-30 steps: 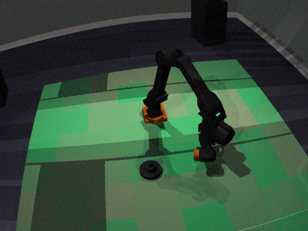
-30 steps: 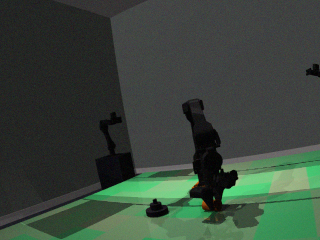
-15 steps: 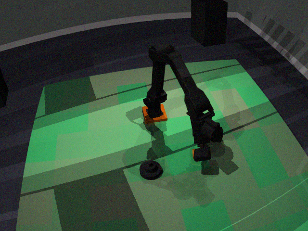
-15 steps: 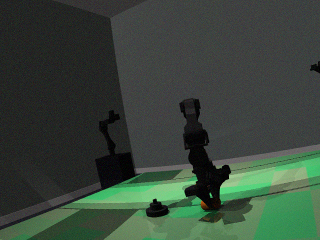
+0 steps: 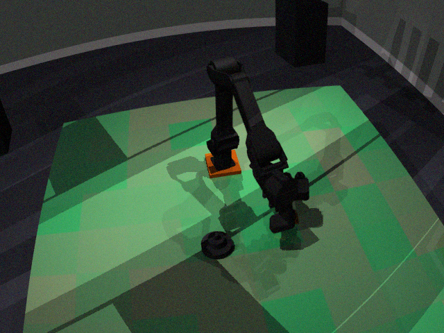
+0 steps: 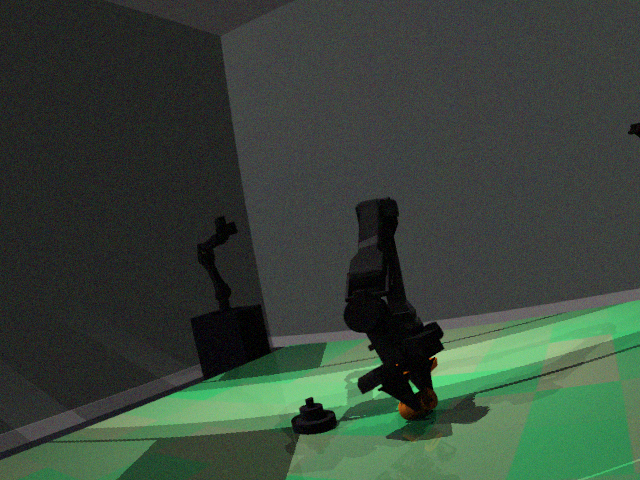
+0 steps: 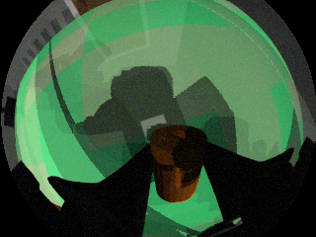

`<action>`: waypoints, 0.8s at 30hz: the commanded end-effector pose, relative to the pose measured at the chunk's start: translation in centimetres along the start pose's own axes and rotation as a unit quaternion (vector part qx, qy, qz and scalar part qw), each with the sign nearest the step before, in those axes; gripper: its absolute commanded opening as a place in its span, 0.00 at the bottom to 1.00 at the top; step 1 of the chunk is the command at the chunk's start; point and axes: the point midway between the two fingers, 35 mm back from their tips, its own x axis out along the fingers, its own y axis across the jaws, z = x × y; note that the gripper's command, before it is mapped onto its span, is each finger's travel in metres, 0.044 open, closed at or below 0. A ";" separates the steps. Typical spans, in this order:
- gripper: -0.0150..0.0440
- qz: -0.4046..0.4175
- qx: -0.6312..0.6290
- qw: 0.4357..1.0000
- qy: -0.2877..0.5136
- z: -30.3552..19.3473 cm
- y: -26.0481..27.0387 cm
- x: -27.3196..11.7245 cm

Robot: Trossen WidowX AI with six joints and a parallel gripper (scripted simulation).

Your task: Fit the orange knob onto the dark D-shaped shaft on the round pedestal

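The orange knob is between the two fingers of my gripper. The gripper is shut on it, low over the green patterned surface. Whether the knob touches that surface is unclear. In the top view the fingers hide nearly all of the knob, leaving an orange sliver. The round dark pedestal stands to the left of the gripper in the top and exterior views, apart from it. Its thin shaft points up with nothing on it. The shaft's flat side and the knob's hole cannot be made out.
The arm's orange base plate is behind the pedestal in the top view. A dark block stands at the back beyond the patterned surface. Another arm stands on a dark block at the back left. Strong shadows cross the surface.
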 end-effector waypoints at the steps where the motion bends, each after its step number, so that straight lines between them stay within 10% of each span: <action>1: 0.56 0.000 -0.001 1.000 -0.031 -0.4 0.0 -0.3; 24: 0.56 0.001 -0.001 0.978 -0.208 -2.4 0.0 -1.4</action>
